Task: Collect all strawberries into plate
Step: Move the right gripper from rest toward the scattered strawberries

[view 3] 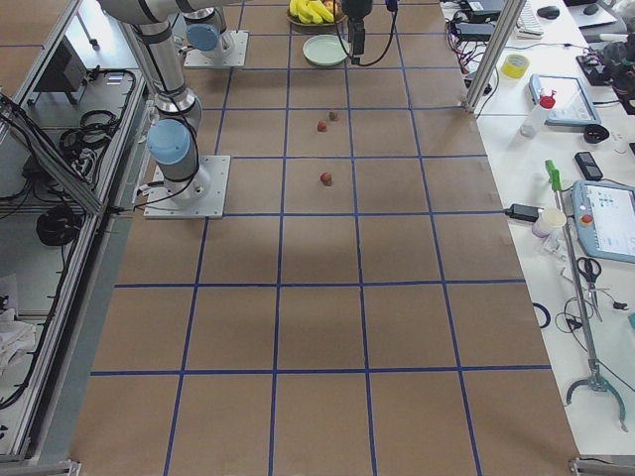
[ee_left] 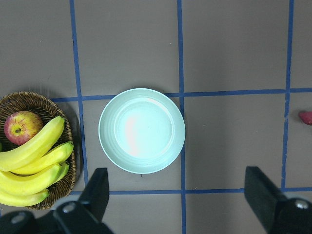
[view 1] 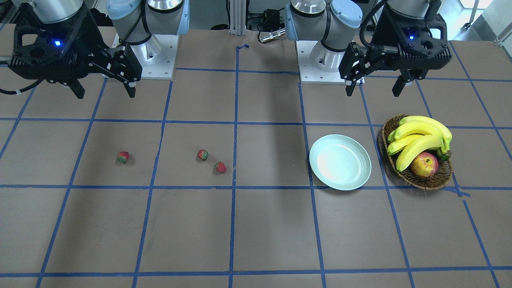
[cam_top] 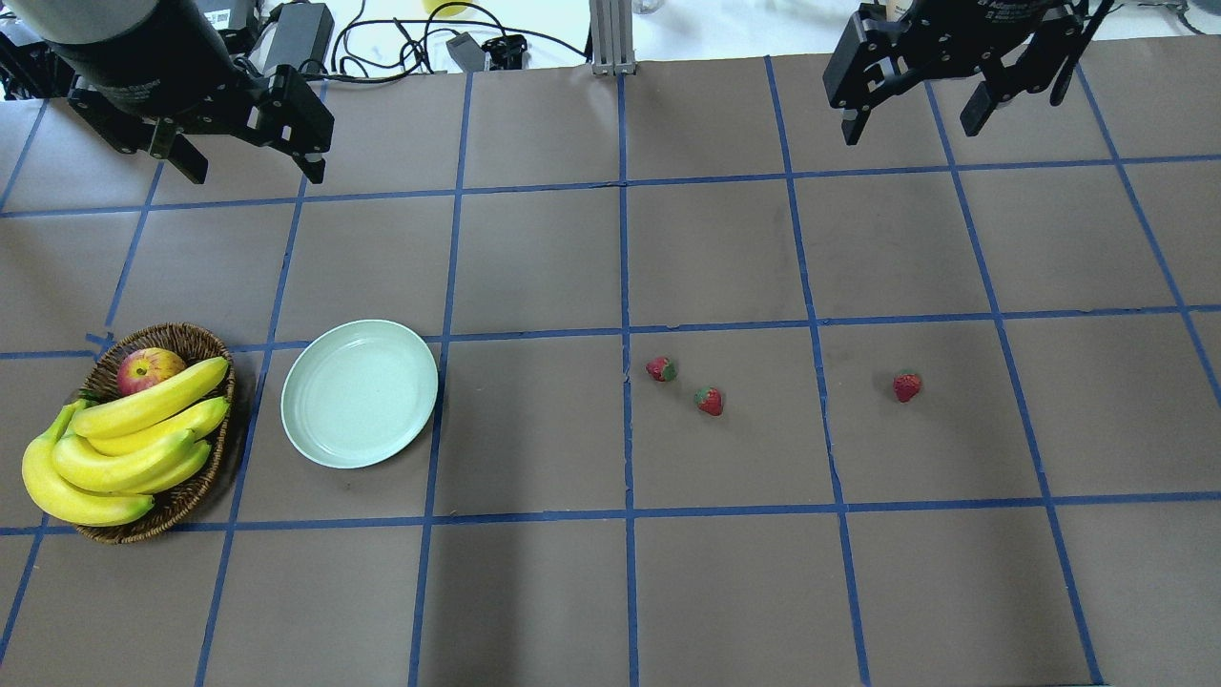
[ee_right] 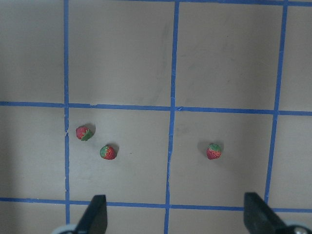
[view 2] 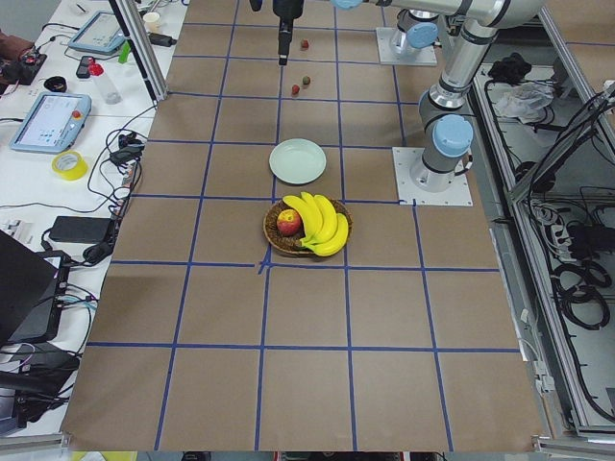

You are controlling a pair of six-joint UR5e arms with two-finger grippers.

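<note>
Three strawberries lie on the brown table: one [cam_top: 660,368] near the centre line, one [cam_top: 709,401] just beside it, and one [cam_top: 907,385] further to the right. They also show in the right wrist view [ee_right: 84,132] [ee_right: 108,152] [ee_right: 213,151]. The pale mint plate [cam_top: 360,393] sits empty at centre left, also in the left wrist view [ee_left: 142,130]. My left gripper [cam_top: 250,170] is open and empty, high above the table behind the plate. My right gripper [cam_top: 911,119] is open and empty, high above the far right, behind the strawberries.
A wicker basket [cam_top: 191,341] with bananas [cam_top: 124,444] and an apple [cam_top: 148,368] stands left of the plate. Blue tape lines grid the table. Cables and a power brick [cam_top: 298,33] lie beyond the far edge.
</note>
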